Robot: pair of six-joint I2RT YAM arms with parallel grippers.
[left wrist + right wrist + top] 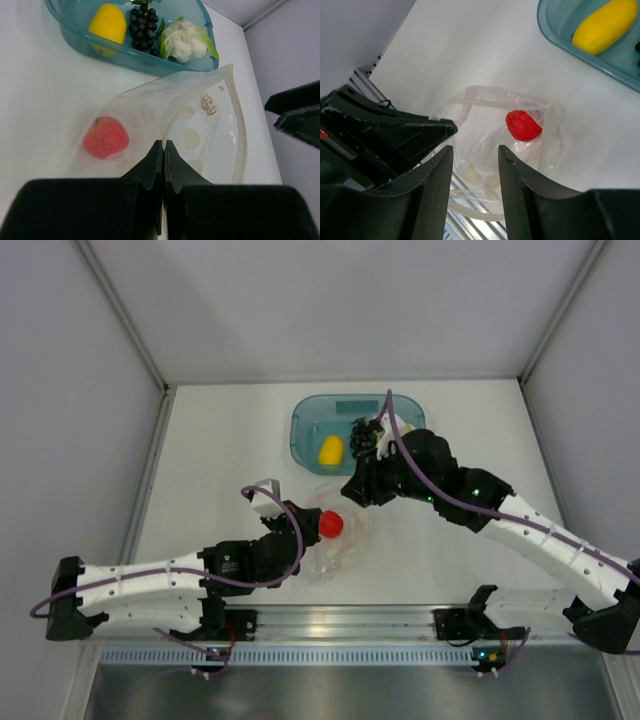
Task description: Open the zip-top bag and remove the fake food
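Left gripper (163,148) pinched shut on zip-top bag (200,135) edge, anchoring it. Right gripper (475,150) hovers above, jaws apart, empty — lined up on the red apple (523,125) inside.

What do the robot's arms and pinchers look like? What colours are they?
The left arm and the right arm have white tube sections with rows of small dark dots, joined by chunky black joints. A thin purple cable loops along each. Small green lights glow on the black parts. The left gripper and right gripper have smooth black fingers, tapering to the tips.
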